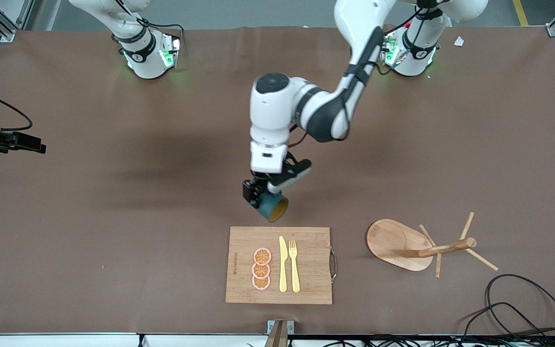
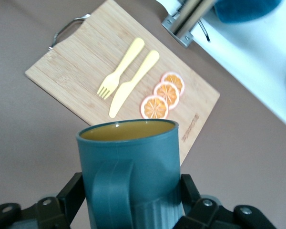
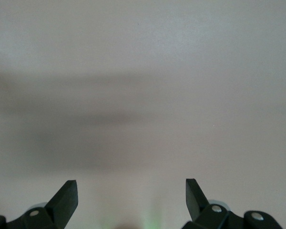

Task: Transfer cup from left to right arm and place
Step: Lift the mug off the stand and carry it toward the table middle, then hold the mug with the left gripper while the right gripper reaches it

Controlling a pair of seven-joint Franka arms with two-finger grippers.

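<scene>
The dark teal cup (image 1: 272,206) with a mustard-yellow inside hangs in the air, tipped on its side, well above the table beside the cutting board's edge. My left gripper (image 1: 260,196) is shut on its body. In the left wrist view the cup (image 2: 128,162) fills the lower middle with its handle toward the camera, and both black fingers (image 2: 74,194) press its sides. My right gripper (image 3: 131,188) waits open over bare brown table, with nothing between its fingers.
A wooden cutting board (image 1: 306,284) lies near the front edge and carries three orange slices (image 1: 261,269), a yellow knife (image 1: 283,264) and a fork (image 1: 294,265). A wooden peg stand (image 1: 403,243) stands upright toward the left arm's end. Black cables (image 1: 523,308) coil at that corner.
</scene>
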